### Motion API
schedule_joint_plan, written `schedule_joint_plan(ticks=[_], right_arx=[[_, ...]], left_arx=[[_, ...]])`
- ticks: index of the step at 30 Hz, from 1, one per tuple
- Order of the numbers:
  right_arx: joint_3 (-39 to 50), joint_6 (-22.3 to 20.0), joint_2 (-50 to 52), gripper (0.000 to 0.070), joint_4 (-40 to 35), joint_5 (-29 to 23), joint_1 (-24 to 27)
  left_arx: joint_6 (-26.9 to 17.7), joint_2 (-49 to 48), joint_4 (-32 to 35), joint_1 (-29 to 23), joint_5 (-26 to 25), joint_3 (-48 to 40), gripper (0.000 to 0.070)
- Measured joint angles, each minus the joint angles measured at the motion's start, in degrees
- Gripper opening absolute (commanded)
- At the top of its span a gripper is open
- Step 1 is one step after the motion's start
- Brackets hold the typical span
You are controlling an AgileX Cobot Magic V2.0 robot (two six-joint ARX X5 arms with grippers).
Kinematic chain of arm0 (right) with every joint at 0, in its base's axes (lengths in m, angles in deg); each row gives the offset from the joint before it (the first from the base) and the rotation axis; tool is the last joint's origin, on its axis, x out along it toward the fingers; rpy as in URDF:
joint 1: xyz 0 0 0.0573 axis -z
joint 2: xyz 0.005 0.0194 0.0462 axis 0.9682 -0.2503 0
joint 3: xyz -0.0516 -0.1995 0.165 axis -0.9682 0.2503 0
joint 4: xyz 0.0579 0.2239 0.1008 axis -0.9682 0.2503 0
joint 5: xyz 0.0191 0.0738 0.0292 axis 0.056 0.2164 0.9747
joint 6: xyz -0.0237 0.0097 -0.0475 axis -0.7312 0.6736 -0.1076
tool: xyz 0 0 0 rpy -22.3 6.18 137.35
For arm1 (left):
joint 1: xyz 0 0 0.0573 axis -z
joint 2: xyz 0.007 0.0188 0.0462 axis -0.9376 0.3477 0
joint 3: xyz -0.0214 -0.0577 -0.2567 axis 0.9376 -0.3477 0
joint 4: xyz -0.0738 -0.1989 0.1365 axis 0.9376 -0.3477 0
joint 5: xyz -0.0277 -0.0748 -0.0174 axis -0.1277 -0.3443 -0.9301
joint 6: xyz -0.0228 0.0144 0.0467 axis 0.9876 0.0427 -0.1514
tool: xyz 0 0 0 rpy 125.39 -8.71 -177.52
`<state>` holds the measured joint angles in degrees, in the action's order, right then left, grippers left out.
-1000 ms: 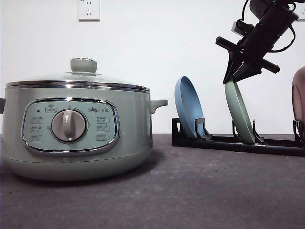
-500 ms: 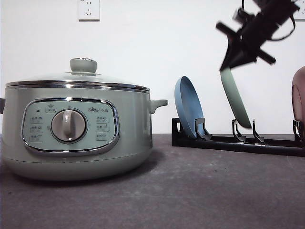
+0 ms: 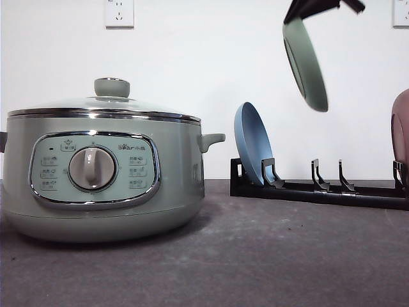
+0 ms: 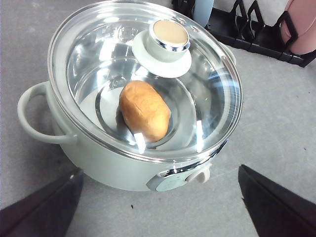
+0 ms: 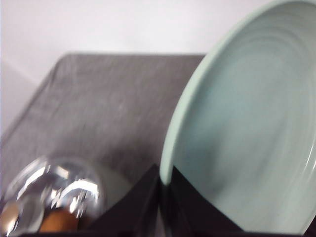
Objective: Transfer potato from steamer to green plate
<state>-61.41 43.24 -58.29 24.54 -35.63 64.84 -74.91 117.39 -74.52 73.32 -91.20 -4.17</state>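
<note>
Potato [image 4: 144, 110] inside closed steamer [image 3: 102, 173], under glass lid [image 4: 148, 79].

Grey matte tabletop [image 3: 268, 256] against white wall with socket [image 3: 119, 13]. Black rack [image 3: 319, 188] at back edge, blue plate [image 3: 252, 150] upright in first slot, pink plate [image 3: 401, 137] at far right, middle slots free. Green plate [image 3: 305, 64] aloft and tilted above rack, pinched at rim by right gripper [image 5: 160, 190]. Left gripper [image 4: 158, 197] spread wide above steamer, holding nothing. Open tabletop in front of rack, right of steamer.
</note>
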Motion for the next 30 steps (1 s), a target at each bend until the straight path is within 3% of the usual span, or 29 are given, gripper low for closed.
schedule_joint_plan(ticks=[7, 13, 20, 30], right_arx=[[0.0, -10.3, 6.5, 0.0006, 16.4, -12.8, -8.3], [0.3, -14.3, 8.1, 0.0006, 28.1, -24.1, -18.7], [8.9, -15.1, 9.3, 0.0005, 29.1, -33.7, -32.2], [26.3, -9.4, 9.6, 0.0005, 27.8, -44.7, -46.2]], left_arx=[[0.0, 0.0, 0.5, 0.0, 0.0, 0.0, 0.0637], [0.0, 0.0, 0.6, 0.0, 0.0, 0.0, 0.0637], [0.0, 0.0, 0.9, 0.0, 0.0, 0.0, 0.0637], [0.0, 0.0, 0.9, 0.0, 0.0, 0.0, 0.0637]])
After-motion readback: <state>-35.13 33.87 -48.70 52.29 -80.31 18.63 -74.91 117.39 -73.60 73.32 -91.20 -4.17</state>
